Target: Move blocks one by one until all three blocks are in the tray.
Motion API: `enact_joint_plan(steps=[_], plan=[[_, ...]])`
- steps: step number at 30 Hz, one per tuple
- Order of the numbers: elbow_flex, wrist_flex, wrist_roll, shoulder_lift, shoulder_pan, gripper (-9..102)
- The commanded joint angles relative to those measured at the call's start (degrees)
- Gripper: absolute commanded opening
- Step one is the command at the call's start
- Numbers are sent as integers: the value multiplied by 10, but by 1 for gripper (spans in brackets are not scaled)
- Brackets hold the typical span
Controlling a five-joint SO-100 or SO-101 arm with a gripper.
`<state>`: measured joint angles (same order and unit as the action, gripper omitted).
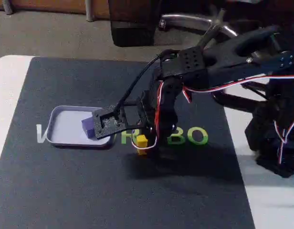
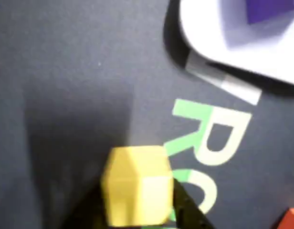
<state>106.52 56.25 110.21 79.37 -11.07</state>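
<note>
The purple block (image 1: 88,126) lies in the tray (image 1: 66,128); the yellow block (image 2: 137,191) sits at the gripper (image 1: 146,145), just right of the tray in the fixed view, between the closing jaws; an orange block (image 2: 291,218) waits on the mat (image 1: 56,191); second transfer in hand; next, carry yellow over the rim and release.
</note>
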Motion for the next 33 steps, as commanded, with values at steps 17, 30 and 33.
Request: enact_joint_plan(steps=[17, 30, 33], plan=[[-180, 7, -217, -25, -4, -8], [-547, 120, -444, -224, -27, -8], [-592, 122, -477, -249, -36, -8]])
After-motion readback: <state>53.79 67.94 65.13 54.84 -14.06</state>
